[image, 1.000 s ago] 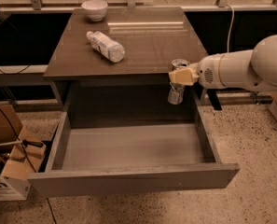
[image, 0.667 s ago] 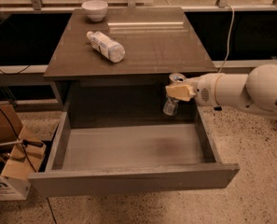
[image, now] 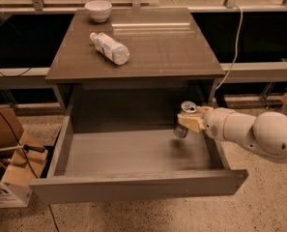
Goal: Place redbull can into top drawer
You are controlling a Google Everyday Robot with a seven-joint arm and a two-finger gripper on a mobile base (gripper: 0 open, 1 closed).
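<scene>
The redbull can (image: 185, 119), slim and silvery with a shiny top, is held tilted in my gripper (image: 191, 121), whose tan fingers (image: 193, 123) are shut around its middle. The can hangs inside the open top drawer (image: 133, 185), over the right rear part of its smooth grey floor, close to the right wall and a little above the bottom. My white arm (image: 251, 132) reaches in from the right.
On the table top (image: 157, 47) lie a clear plastic bottle with white label (image: 109, 47) and a white bowl (image: 98, 10) at the back left. Cardboard boxes (image: 10, 170) stand on the floor to the left. A cable (image: 236, 37) hangs at the right.
My gripper with the can has moved down, from beside the table's right edge to inside the drawer near its right wall.
</scene>
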